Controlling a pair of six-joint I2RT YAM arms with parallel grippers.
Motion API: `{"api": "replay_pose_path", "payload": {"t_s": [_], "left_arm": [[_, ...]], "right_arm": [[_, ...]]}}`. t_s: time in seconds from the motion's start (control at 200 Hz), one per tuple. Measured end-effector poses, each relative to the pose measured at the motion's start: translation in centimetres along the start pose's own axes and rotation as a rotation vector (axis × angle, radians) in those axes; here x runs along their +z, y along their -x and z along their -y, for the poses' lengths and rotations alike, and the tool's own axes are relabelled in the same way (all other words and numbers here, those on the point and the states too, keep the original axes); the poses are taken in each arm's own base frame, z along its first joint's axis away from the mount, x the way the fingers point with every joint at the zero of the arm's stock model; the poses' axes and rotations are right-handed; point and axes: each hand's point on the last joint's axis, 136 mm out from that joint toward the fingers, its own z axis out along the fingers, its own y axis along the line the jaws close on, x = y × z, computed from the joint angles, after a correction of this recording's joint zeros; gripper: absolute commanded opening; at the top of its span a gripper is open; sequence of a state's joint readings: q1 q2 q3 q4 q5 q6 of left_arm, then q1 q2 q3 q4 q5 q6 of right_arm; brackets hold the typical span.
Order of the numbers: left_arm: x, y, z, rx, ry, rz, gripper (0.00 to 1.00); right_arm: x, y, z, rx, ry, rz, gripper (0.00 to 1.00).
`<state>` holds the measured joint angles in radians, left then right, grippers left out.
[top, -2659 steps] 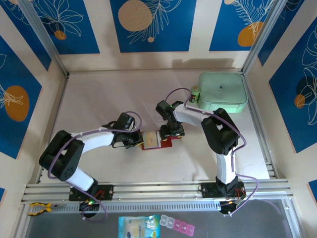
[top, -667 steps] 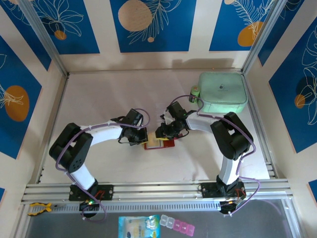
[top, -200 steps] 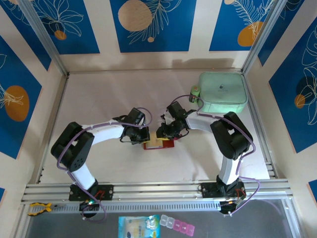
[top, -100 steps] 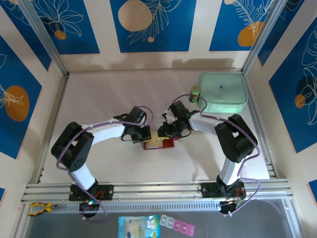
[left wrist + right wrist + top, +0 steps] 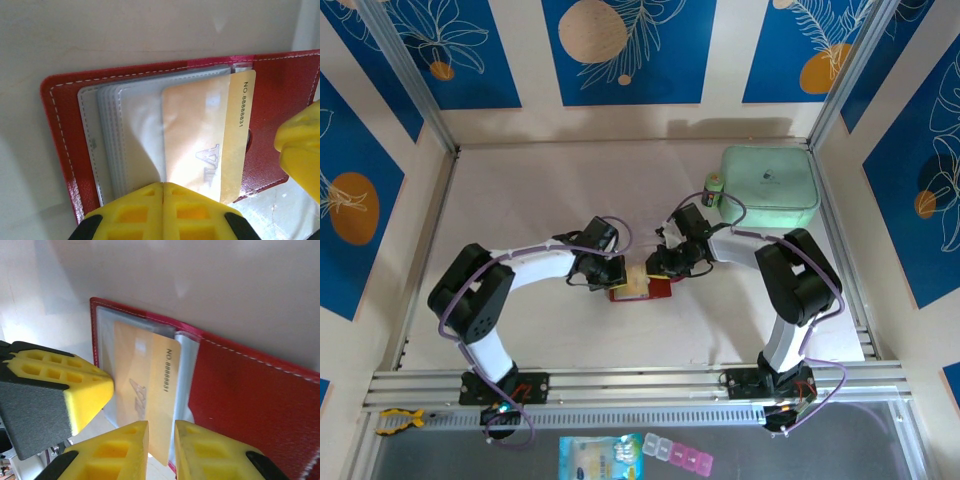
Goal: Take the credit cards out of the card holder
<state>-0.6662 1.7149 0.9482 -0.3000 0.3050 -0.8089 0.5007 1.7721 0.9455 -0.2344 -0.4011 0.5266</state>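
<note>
Status: card holder (image 5: 60,130) lies open and flat on the worktop (image 5: 125,30), between the two arms, same spot as a second back. One credit card (image 5: 200,145) is partway out. Its numbered edge strip is clear of the plastic and lies over more clear plastic; the rest is still under the clear pockets (image 5: 135,130).

Left hand (image 5: 163,192): fingers closed tight together, tips down at the near edge of the pocket stack (reads as a hold-down, not a grasp).

Right hand (image 5: 161,432): jaws narrow, a slit apart, with the card's near end showing in the slit. They don't bite the card yet, just sit over it.

Change over the last second:
- The right wrist and forearm have swung out to the right, away from the left hand, and its jaws have come in a little.
- The left hand has crept slightly toward the holder.
- The holder itself hasn't slid.

My read: this looks like the right hand lining up to grip the card with the holder pinned. Extraction is started, not done, since most of the card is still sleeved. Can't tell whether the other pockets hold more cards.

Risks: if the right hand has no real bite, it slips off the card edge. If the left pin lifts, the holder drags along with the card.
</note>
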Motion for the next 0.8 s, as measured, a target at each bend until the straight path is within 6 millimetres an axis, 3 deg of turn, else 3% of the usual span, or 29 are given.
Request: {"api": "replay_pose_path", "payload": {"t_s": [0.435,0.8], "left_arm": [[0.0,0.0,0.0,0.000,0.002,-0.001,0.03],[0.0,0.0,-0.1,-0.001,0.004,-0.001,0.03]], "right_arm": [[1.3,-0.8,0.7,0.046,0.080,-0.067,0.22],[1.9,-1.2,-0.3,0.034,0.142,-0.098,0.21]]}}
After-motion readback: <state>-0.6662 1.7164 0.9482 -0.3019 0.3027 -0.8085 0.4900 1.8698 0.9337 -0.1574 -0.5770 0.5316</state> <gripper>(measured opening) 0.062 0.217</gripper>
